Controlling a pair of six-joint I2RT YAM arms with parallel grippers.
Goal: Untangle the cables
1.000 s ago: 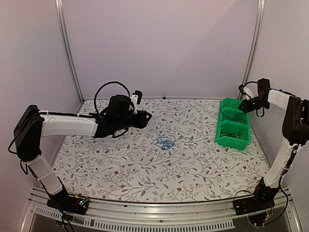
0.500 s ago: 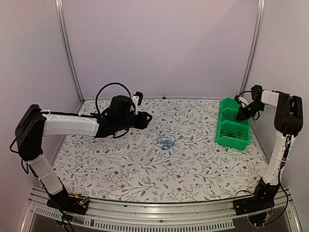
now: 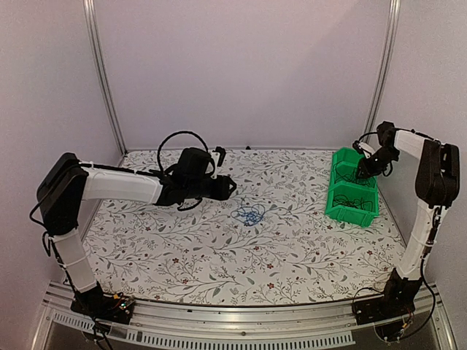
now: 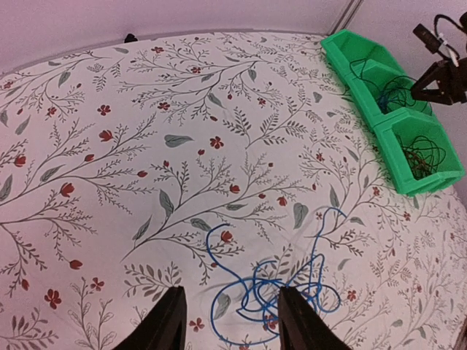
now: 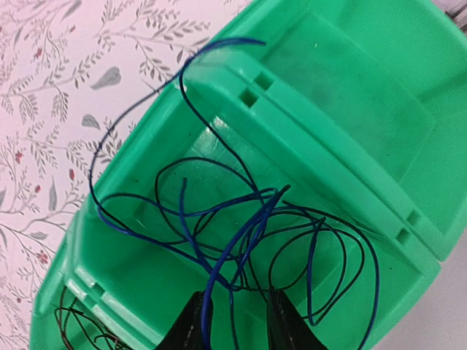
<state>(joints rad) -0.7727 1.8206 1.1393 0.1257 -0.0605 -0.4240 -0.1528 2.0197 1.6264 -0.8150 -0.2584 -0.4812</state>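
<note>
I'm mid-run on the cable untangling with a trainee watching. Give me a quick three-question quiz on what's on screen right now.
1. True or false: the blue cable tangle lies inside the green bins.
2. Which tool hangs over the green bins: A left, B right, C neither?
3. Fill in: the jaws of the left tool stand ___, with nothing between them.
Key: 1 false, it lies on the table. 2 B, the right tool. 3 open.

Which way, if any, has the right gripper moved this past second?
Yes. The right gripper has shifted lower, over the green bin's far compartment.
</note>
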